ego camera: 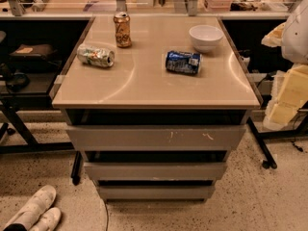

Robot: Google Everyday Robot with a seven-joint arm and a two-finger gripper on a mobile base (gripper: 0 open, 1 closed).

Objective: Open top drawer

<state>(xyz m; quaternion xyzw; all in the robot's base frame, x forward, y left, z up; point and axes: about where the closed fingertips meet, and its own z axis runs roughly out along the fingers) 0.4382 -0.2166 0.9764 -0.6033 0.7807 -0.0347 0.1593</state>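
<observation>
The top drawer (pixel 155 137) is the widest grey front, just under the beige countertop (pixel 144 88), with small white scratch marks right of centre. A dark gap runs above it and none of its inside shows. Two narrower grey drawer fronts (pixel 155 171) sit below it. My gripper (pixel 288 97) is at the right edge of the camera view, cream-coloured under the white arm (pixel 294 29). It hangs beside the cabinet's right side, apart from the drawer front and holding nothing.
On the countertop stand an upright orange can (pixel 122 29) and a white bowl (pixel 205 36). A crushed green can (pixel 95 55) and a blue can (pixel 183 62) lie there too. White shoes (pixel 33 211) rest on the floor at bottom left. Black desk legs (pixel 262 146) flank the cabinet.
</observation>
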